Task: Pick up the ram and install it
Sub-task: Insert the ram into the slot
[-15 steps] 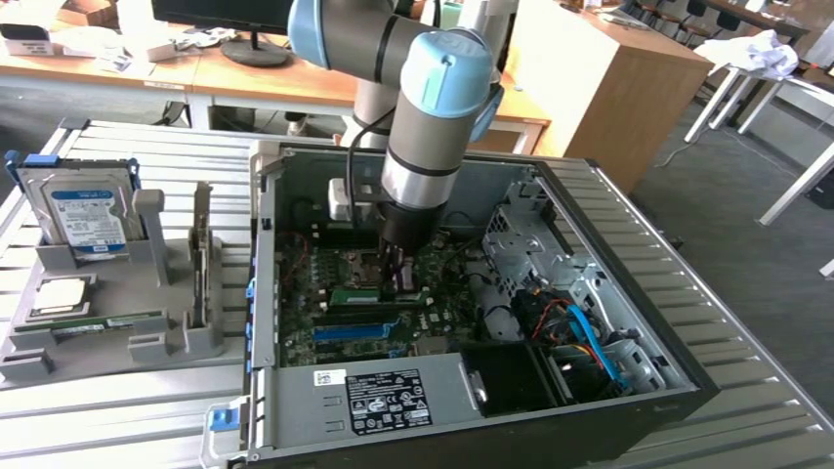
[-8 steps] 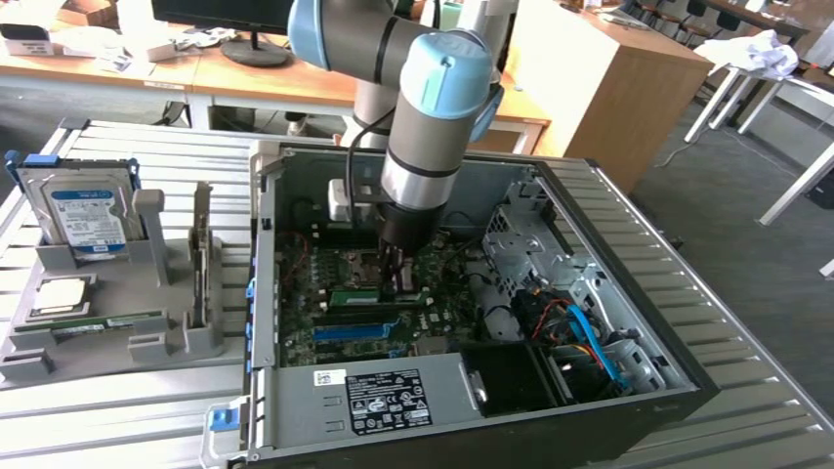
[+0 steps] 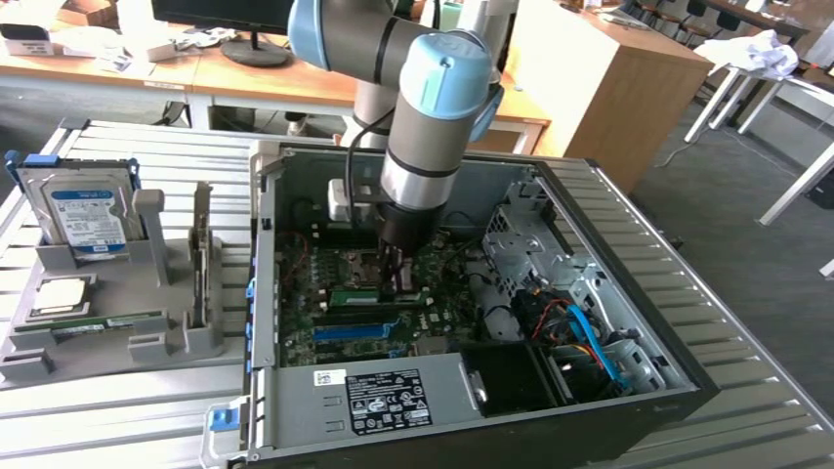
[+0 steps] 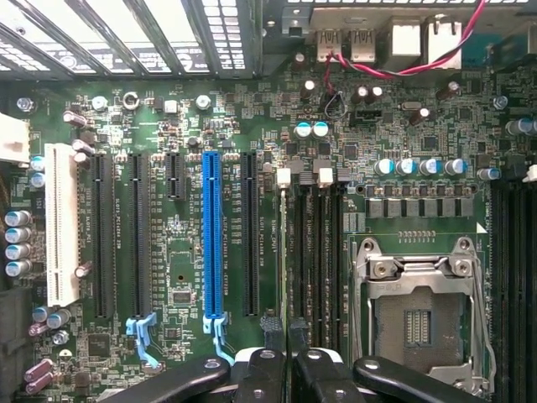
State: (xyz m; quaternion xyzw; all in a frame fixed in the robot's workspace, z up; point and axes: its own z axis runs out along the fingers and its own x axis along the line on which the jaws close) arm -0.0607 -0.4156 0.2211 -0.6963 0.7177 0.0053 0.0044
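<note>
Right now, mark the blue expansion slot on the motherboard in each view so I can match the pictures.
Exterior view: the blue expansion slot lies inside the open case, nearer the camera than the gripper.
Wrist view: the blue expansion slot runs between two black slots.
Shared landmark: the silver processor socket, on the same board.

Materials, open PC case on ribbed metal surface (image 3: 117, 430).

My arm (image 3: 437, 127): smooth satin-grey metal tubes, glossy pale-blue plastic caps. My fingers (image 4: 281, 378): matt black, smooth. Case (image 3: 561, 195): dull bare sheet steel, perforated in places. Motherboard (image 4: 185, 277): matt green board, glossy blue slot (image 4: 213, 235), black plastic slots, bright metal socket frame (image 4: 419, 311). Holder (image 3: 144, 342): matt grey plastic. Hard drive (image 3: 89, 217): silver metal, paper label.
</note>
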